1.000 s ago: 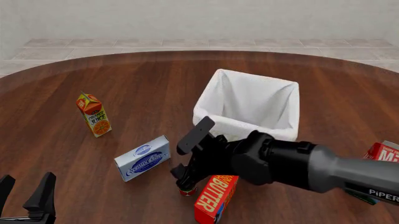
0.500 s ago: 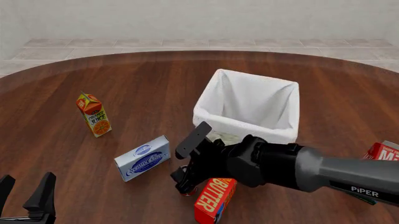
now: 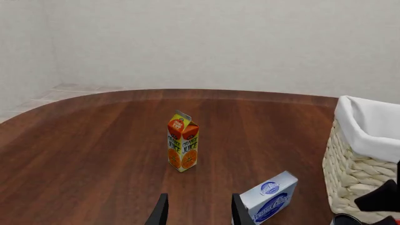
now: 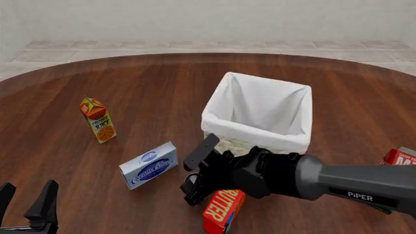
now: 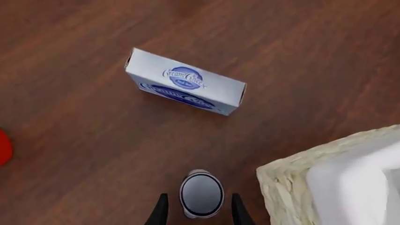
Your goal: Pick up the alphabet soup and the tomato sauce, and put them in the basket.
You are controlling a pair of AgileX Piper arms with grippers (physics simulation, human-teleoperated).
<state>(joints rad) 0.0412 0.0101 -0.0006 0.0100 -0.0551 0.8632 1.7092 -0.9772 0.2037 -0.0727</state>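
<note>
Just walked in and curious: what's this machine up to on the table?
The right arm's gripper hangs over a small tin can with a silvery top, its open fingers on either side of it, apparently about to grasp it. The can stands beside the large pale wicker basket with white liner, which looks empty. The left gripper waits open, holding nothing.

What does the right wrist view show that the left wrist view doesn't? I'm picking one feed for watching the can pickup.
Only the right wrist view shows a can's silvery top from above, between the right hand's open fingers; its label is hidden, so which can it is cannot be told. Only the left wrist view shows the orange juice carton standing upright, the far wall and the left hand, open over bare table. Both show the cream cheese box and a corner of the basket.
</note>
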